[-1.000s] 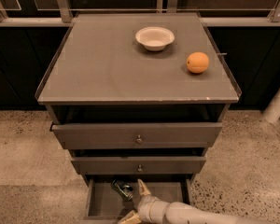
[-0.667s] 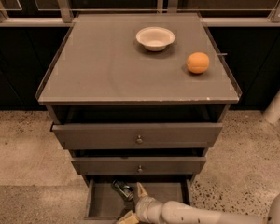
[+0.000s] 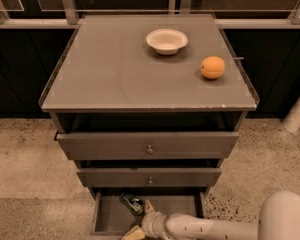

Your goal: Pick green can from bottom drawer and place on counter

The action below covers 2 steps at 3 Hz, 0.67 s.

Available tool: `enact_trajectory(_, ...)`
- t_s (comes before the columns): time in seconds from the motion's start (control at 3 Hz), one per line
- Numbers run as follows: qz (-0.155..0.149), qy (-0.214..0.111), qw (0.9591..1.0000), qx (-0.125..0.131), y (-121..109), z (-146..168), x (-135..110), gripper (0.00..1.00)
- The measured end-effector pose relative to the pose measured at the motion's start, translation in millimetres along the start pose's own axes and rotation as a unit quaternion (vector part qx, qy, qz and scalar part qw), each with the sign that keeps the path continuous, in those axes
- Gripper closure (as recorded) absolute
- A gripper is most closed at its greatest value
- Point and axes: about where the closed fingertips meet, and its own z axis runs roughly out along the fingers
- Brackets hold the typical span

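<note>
The green can [image 3: 131,202] lies on its side on the floor of the open bottom drawer [image 3: 106,216], near the drawer's back, left of centre. My gripper [image 3: 140,219] reaches into that drawer from the lower right on a white arm. Its two tan fingers [image 3: 149,206] are spread open, just in front and to the right of the can, and hold nothing. The counter [image 3: 110,69] is the cabinet's flat grey-brown top, above all three drawers.
A white bowl [image 3: 166,40] and a round orange fruit [image 3: 212,67] sit on the right half of the counter. The two upper drawers [image 3: 148,145] with small knobs stick out slightly above the bottom drawer. Speckled floor surrounds the cabinet; my arm's white elbow [image 3: 285,216] is at the lower right.
The arm has moved lower in the bottom drawer, and its white elbow has come into view at the lower right. The can has not moved.
</note>
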Motion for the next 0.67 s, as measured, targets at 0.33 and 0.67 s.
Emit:
enact_trajectory(0.33,0.004,0.003,1.0000,0.001,-2.4,5.4,2.3,0.00)
enact_trajectory(0.67,-0.002,0.006,0.9998,0.017,-13.0,6.4,-0.5,0.00)
